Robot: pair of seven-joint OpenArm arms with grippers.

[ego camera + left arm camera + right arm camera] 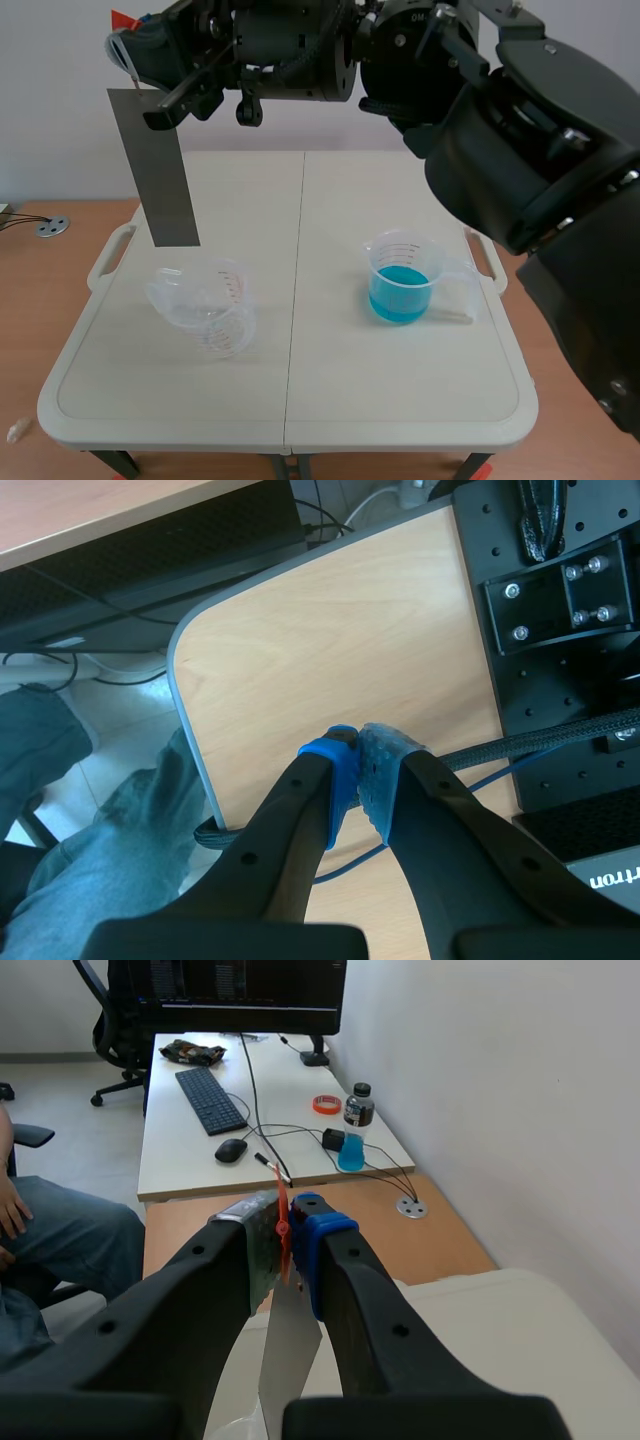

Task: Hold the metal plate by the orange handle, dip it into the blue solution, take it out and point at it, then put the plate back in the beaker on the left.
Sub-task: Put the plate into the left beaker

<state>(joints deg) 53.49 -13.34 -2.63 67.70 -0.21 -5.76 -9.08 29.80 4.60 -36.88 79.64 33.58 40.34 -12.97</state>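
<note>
**Metal plate: handling**

Metal plate (160, 170) hangs over the tipped empty beaker (205, 305) near the left edge of the table (300, 400). Right gripper (288, 1235) clamps its orange handle (283, 1222). Left gripper (357, 765) is closed on nothing. Judged thin, stiff, light, smooth: grip the handle only.

kbd (211, 1100), mouse (230, 1150), bottle (353, 1132) & tape roll (326, 1104) on white desk (180, 1165)

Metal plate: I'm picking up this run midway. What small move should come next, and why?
Probably lower the metal plate straight down into the left beaker. The right gripper is shut on its orange handle. The plate hangs clear above the left beaker, which lies tipped on its side. The plate looks plain grey, but is seemingly already dipped.
</note>
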